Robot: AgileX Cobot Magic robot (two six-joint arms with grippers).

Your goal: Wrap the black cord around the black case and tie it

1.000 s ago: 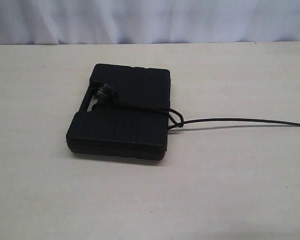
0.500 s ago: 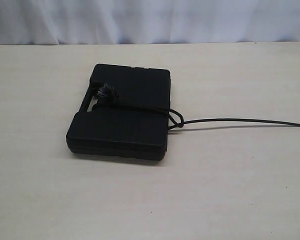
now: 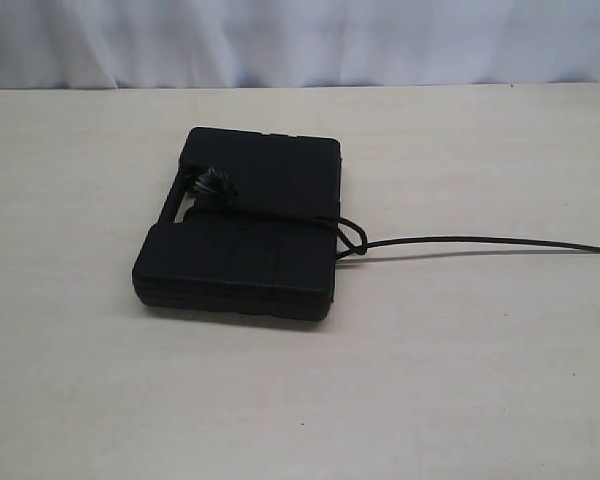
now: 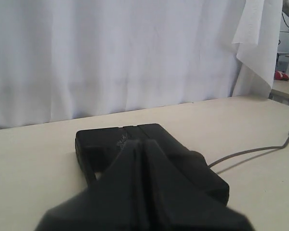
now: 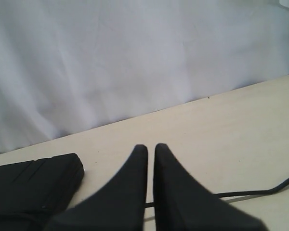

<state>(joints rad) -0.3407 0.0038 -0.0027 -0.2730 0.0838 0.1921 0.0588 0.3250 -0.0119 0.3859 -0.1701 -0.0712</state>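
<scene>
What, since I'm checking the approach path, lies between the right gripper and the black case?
Between right gripper and black case: only bare table, seen in the right wrist view; the black cord emerges on the gripper's other side.

Black case (image 3: pixel 242 235): flat, rectangular, rounded corners, handle slot on left edge, lying flat on table. Black cord (image 3: pixel 280 214): crosses case top from frayed knot at handle slot, loops at right edge, tail trails right across table.
</scene>
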